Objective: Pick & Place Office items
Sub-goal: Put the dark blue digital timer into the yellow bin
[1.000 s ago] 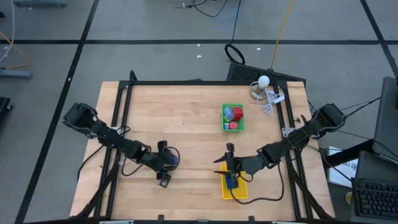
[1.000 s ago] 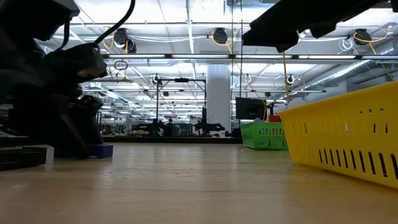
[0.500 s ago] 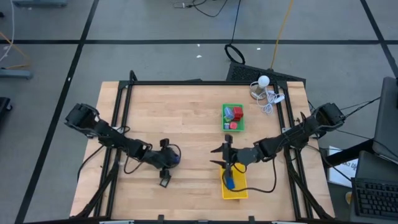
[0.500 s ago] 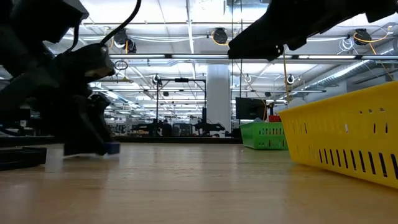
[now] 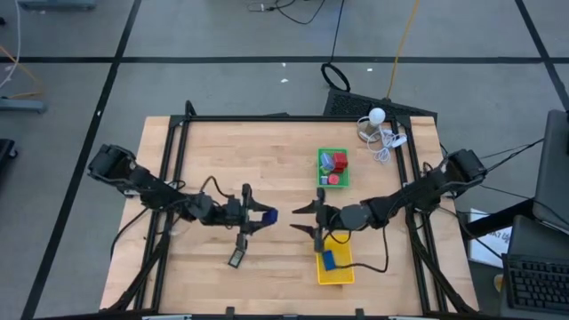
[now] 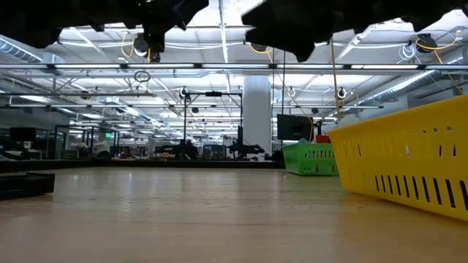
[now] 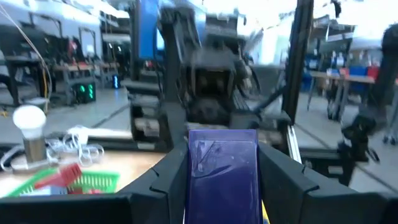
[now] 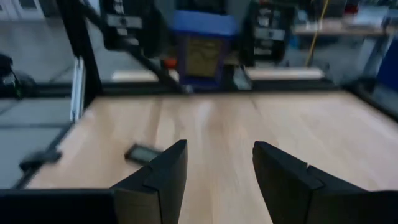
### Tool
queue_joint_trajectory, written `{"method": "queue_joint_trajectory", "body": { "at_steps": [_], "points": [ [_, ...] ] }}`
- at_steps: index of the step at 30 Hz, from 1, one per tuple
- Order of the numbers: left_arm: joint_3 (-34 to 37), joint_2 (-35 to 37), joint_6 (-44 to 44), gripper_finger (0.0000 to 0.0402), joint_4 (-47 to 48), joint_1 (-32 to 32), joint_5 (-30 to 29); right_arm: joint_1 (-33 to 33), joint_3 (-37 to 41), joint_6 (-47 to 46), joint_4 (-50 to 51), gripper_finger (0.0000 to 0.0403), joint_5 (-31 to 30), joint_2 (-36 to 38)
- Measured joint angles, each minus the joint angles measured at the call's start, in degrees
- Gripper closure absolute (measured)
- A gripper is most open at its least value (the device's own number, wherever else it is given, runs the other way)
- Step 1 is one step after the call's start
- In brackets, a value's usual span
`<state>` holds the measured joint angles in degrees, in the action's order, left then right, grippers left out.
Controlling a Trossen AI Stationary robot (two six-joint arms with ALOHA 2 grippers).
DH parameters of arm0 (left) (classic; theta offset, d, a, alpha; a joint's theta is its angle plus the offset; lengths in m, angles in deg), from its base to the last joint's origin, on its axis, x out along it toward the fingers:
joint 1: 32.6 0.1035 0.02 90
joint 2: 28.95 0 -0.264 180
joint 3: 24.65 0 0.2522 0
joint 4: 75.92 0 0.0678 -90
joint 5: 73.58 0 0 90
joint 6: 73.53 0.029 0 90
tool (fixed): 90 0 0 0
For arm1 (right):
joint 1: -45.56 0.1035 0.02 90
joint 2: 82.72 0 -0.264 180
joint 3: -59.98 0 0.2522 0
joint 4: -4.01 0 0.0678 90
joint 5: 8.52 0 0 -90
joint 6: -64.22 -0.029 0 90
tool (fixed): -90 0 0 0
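Tabletop [image 5: 267, 151]: two trays, one loose dark item [image 5: 236, 259].

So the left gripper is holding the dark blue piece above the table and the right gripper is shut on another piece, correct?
Not quite. The left gripper does hold the dark blue piece above the table, but the right gripper is open and holds nothing, as the right wrist view shows.
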<state>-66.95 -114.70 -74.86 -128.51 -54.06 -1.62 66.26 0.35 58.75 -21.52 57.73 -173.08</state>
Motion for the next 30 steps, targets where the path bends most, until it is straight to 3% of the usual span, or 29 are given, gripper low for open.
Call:
{"method": "queue_joint_trajectory", "body": {
  "at_steps": [7, 11, 20, 25, 30],
  "points": [
    [-0.02, 0.06, -0.28, 0.0248, -1.46, 0.07, -0.24, -1.08, -0.02, 3.47, -21.1, 0.0208, 0.56, -9.35],
    [-0.02, 0.08, -0.46, 0.0248, -1.44, 0.09, -0.37, -3.25, -1.06, 0.88, -27.65, 0.0164, 6.3, -14.65],
    [-0.02, 0.09, 1.4, 0.0248, -0.58, 0.22, -0.63, -5.59, -11.65, 2.67, -28.18, 0.009, 9.03, -23.57],
    [-0.04, 0.09, 3.22, 0.0248, 0.44, 0.24, -0.66, -5.62, -13.6, 8.73, -28.13, 0.0093, 8.98, -23.88],
    [-0.04, 0.09, 3.85, 0.0248, 2.09, 0.44, -1.07, -5.25, -13.53, 9.02, -28.02, 0.0115, 8.76, -23.43]
  ]
}}
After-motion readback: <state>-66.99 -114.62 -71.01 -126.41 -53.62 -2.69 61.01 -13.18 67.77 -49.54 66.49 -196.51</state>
